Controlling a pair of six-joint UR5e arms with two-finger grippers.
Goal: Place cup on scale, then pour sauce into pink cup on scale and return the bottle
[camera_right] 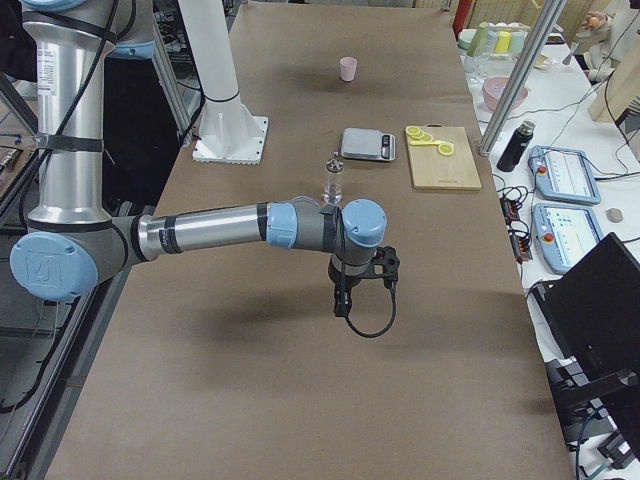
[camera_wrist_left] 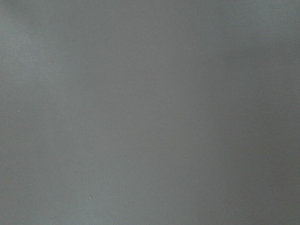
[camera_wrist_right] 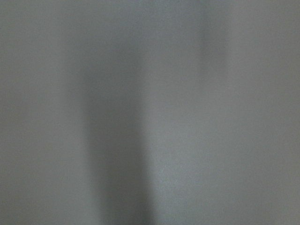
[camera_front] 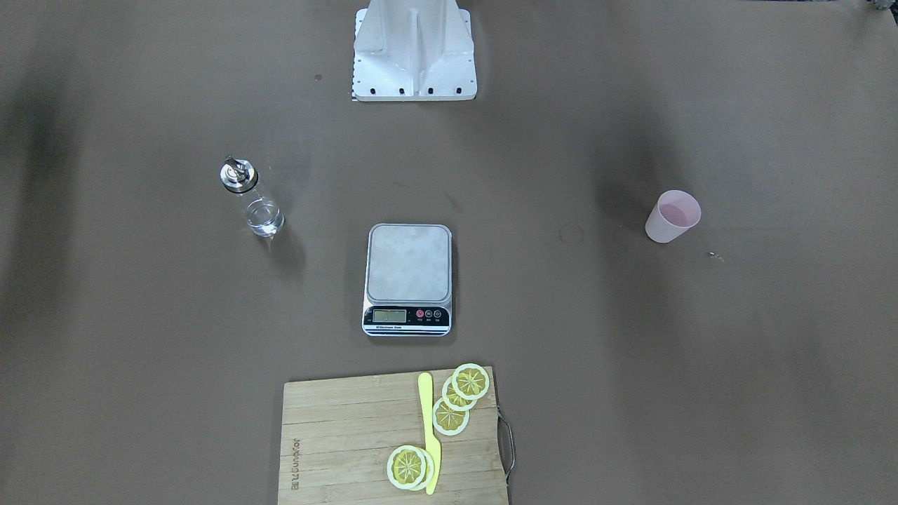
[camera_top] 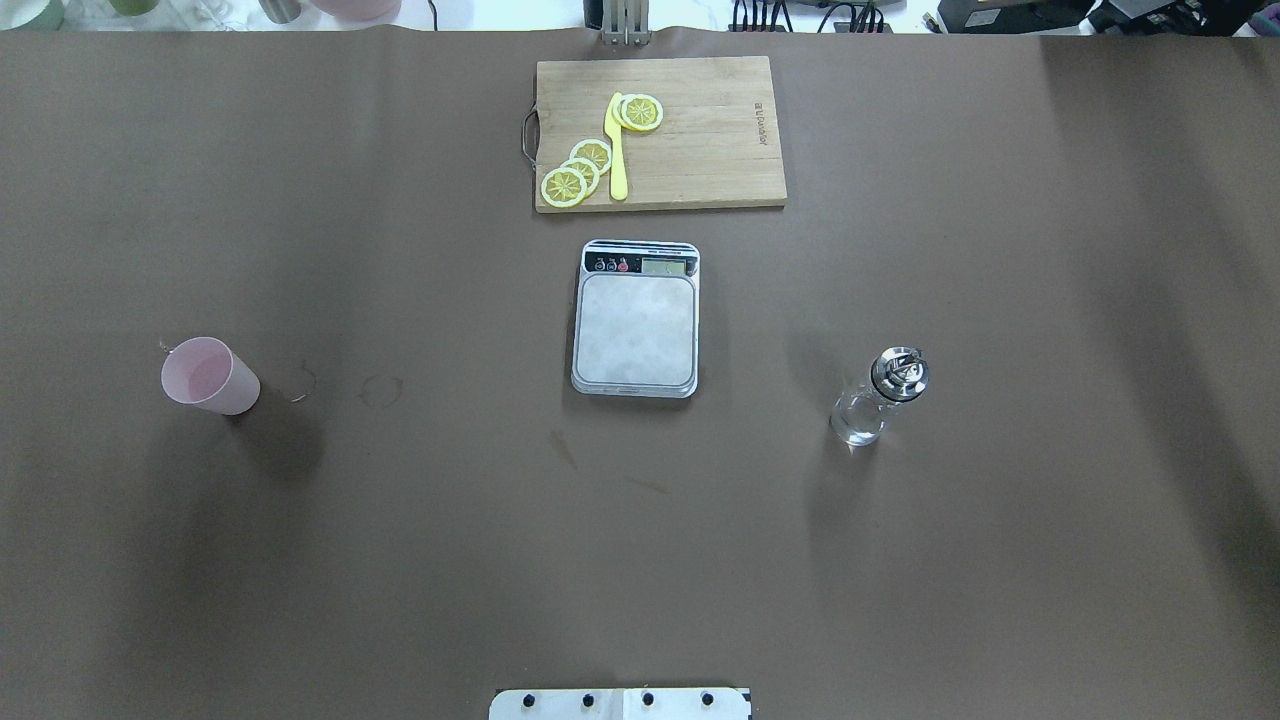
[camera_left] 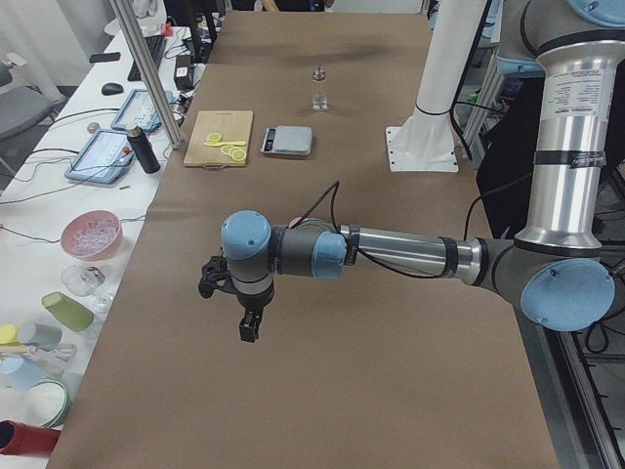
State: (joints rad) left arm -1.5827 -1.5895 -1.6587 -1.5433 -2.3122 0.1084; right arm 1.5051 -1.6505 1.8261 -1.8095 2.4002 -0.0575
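**Nothing lifted yet: cup and bottle stand apart from the scale**

The cup (camera_top: 208, 375) stands upright on the table (camera_top: 640, 560), well out on the robot's left. The scale (camera_top: 635, 330) sits mid-table with its platform bare. The bottle (camera_top: 878, 395) stands upright well to the right, with clear sauce (camera_front: 265, 221) low in it.

Both arms hang over the table's ends, far from all three. The left gripper (camera_left: 248, 327) and right gripper (camera_right: 342, 305) show only in the side views, so I cannot tell how wide their jaws stand. Neither holds the cup or the bottle.

The cup looks light and thin-walled, so it would likely tip or flex. A gentle pinch across its wall near the rim should suit it. The bottle is smooth glass, probably slippery, breakable and heavier. It is best gripped firmly around the body, below the metal cap.
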